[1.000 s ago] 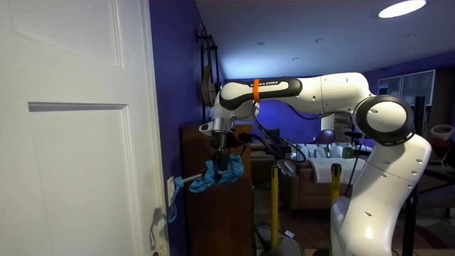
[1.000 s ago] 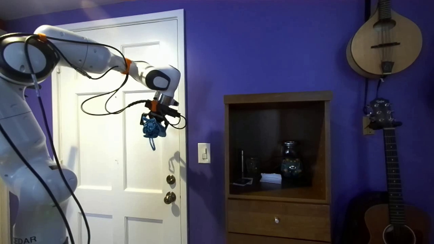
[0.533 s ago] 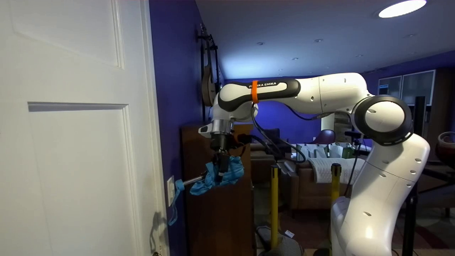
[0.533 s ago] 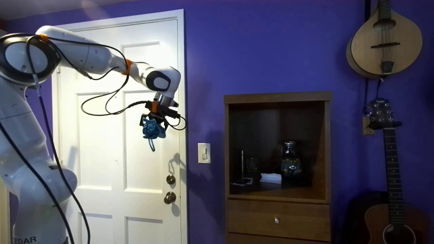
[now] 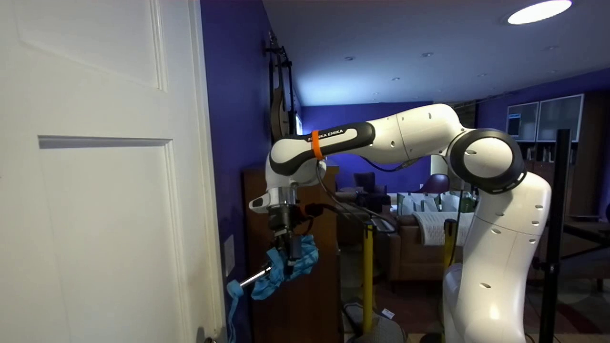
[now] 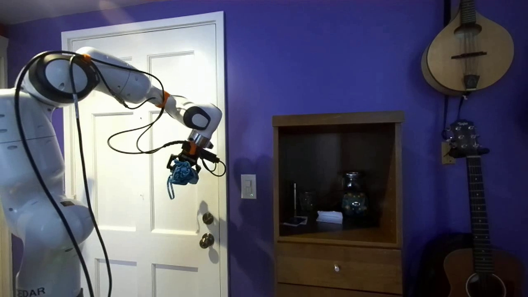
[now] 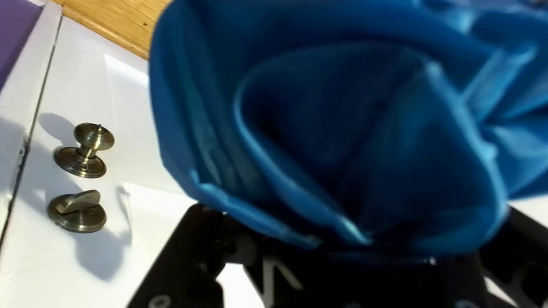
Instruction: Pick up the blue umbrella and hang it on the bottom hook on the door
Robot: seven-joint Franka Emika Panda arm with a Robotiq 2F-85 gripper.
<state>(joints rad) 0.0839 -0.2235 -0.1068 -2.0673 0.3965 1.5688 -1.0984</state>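
The blue umbrella (image 5: 309, 255) hangs crumpled in my gripper (image 5: 289, 267), whose dark fingers are shut around its folded cloth. Its silver shaft (image 5: 255, 277) slants down toward the wall beside the door, and a wrist strap (image 5: 232, 317) dangles from the handle end. Blue cloth (image 7: 308, 128) fills much of the wrist view and hides the fingertips. The white door (image 6: 119, 177) stands beyond the umbrella, in an exterior view. I cannot make out the bottom hook for certain; one tiny mark (image 6: 142, 197) on the door's middle is too small to identify.
A brass knob (image 6: 206, 240) and a deadbolt (image 6: 208, 218) stick out near the door's edge. Beside the frame is a light switch (image 6: 248, 186), then a brown cabinet (image 6: 337, 119). A yellow post (image 5: 368, 281) stands behind the arm. Cables loop from the arm.
The arm has lowered and reached further toward the door side, carrying the umbrella down. Its handle end has dipped, so the shaft tilts more steeply. The grip has stayed the same.
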